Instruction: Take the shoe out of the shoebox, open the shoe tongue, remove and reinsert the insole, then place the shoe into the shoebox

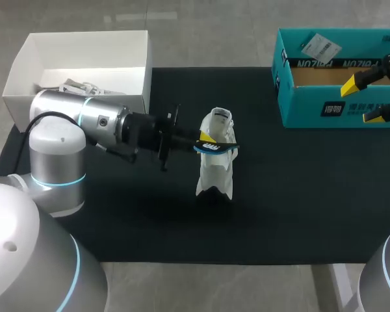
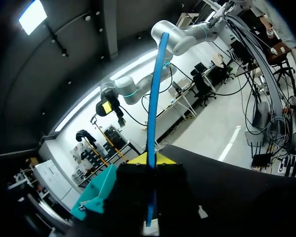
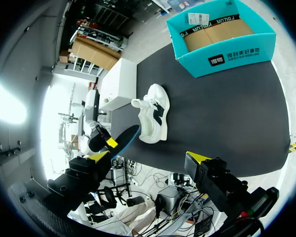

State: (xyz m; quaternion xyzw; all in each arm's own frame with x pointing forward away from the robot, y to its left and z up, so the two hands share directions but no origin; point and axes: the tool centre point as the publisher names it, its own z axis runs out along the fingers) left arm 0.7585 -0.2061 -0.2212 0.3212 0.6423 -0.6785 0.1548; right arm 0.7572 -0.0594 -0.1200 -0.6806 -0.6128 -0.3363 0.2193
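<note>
At the middle of the black mat (image 1: 292, 201) the white shoe (image 1: 216, 170) stands on its sole, well clear of the teal shoebox (image 1: 325, 107) at the far right corner, which gives both arms room to work around it. The left gripper (image 1: 208, 140) reaches in from the left and pinches the blue insole (image 1: 216, 149) by one end. In the left wrist view the insole (image 2: 153, 98) runs edge-on straight out from between the yellow tips of the left gripper (image 2: 150, 159), so both fingers press on its flat faces. That thin-edge grip seems chosen to keep the flexible piece stiff and pointed along the fingers, ready to slide lengthwise through the shoe's opening. From the right wrist view the insole (image 3: 124, 138) hangs just beside the shoe (image 3: 153, 116), its free end near the collar, so it appears to be out of the shoe or nearly so; whether any part sits inside I cannot tell. The right gripper (image 1: 367, 99) hovers over the shoebox with its fingers spread and nothing between them, probably parked there to keep out of the left arm's way. A white box (image 1: 84, 49) sits at the far left corner.
</note>
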